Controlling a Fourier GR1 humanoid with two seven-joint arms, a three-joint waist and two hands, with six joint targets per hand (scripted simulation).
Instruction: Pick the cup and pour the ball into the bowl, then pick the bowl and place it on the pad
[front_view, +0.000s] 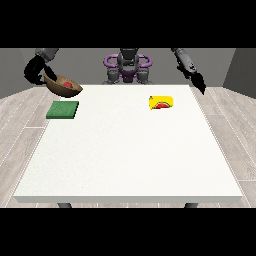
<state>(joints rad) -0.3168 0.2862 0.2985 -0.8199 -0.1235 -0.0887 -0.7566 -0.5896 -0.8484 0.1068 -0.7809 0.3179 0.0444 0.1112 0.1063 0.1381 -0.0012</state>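
Observation:
A brown bowl (63, 86) hangs tilted in the air above the table's far left corner, with a red ball (67, 85) showing inside it. The hand at the view's left (35, 71) is shut on the bowl's left rim. Below and slightly nearer lies the flat green pad (63, 110) on the table; the bowl is above its far edge and does not touch it. A yellow cup (161, 102) lies on its side at the table's far right, with a red watermelon slice printed on it. The hand at the view's right (198, 82) hangs beyond the table's far right corner, fingers straight, holding nothing.
The white table (130, 160) stretches towards the camera, with its right edge close below the hand at the view's right. The robot's torso (128, 67) stands behind the far edge. Wooden floor surrounds the table.

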